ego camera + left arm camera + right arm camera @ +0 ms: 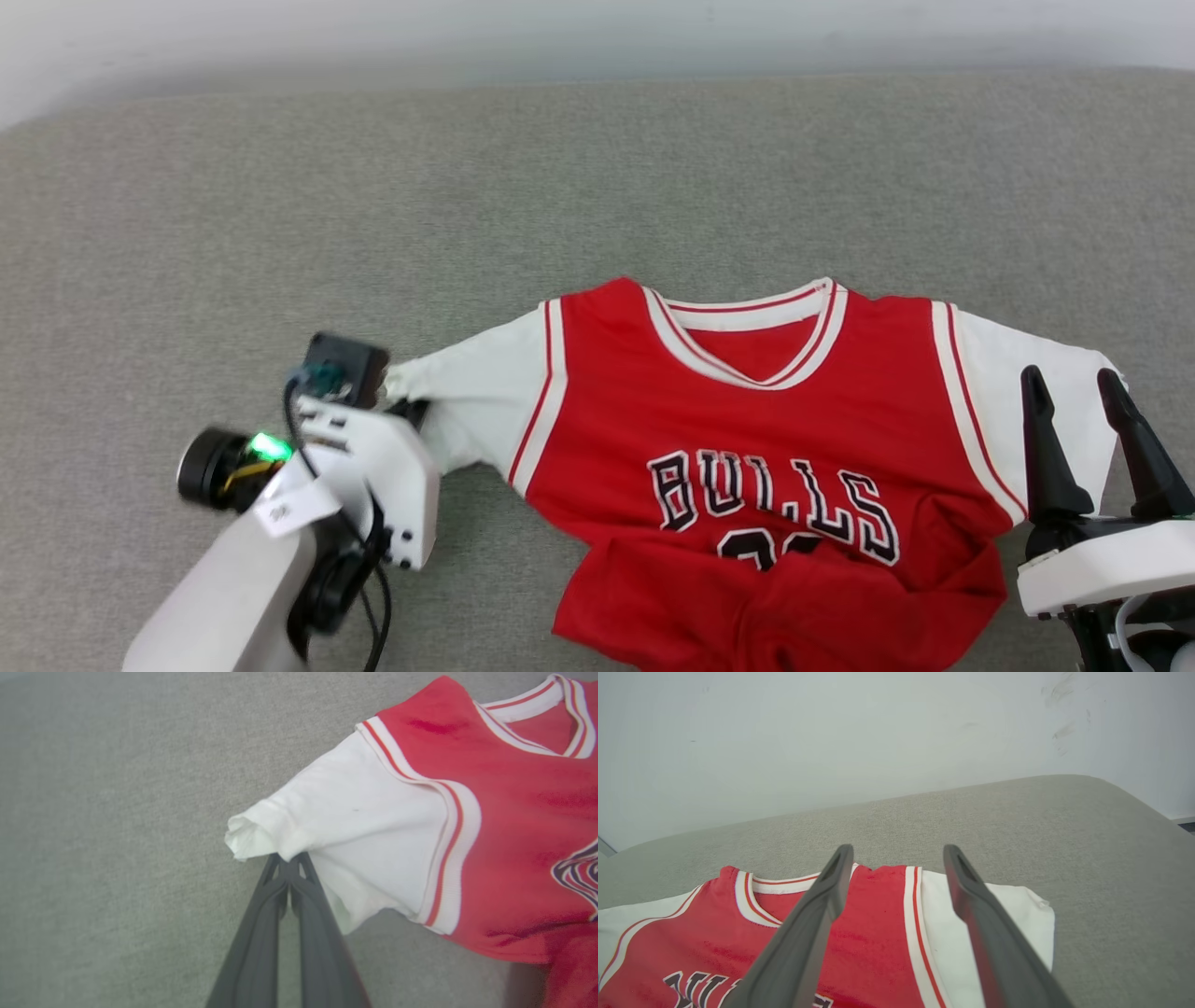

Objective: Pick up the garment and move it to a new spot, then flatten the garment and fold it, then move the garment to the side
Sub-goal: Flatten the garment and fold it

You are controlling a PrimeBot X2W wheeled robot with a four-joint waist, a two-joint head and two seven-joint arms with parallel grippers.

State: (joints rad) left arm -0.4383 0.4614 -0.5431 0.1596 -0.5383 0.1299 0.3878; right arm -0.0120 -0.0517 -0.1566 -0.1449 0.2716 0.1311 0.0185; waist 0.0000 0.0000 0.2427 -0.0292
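The garment (747,439) is a red jersey with white sleeves, striped trim and black letters, lying face up on the grey surface with its lower hem bunched up toward me. My left gripper (289,861) is shut on the edge of the garment's left white sleeve (336,826), near its cuff; in the head view that gripper (403,403) sits at the sleeve's end. My right gripper (1074,383) stands open above the right white sleeve (994,924), fingers apart, with nothing between them.
The grey fabric surface (597,187) stretches wide around the jersey, bounded by a pale wall (831,732) at the back. Its right end rounds off (1134,807) beyond the right sleeve.
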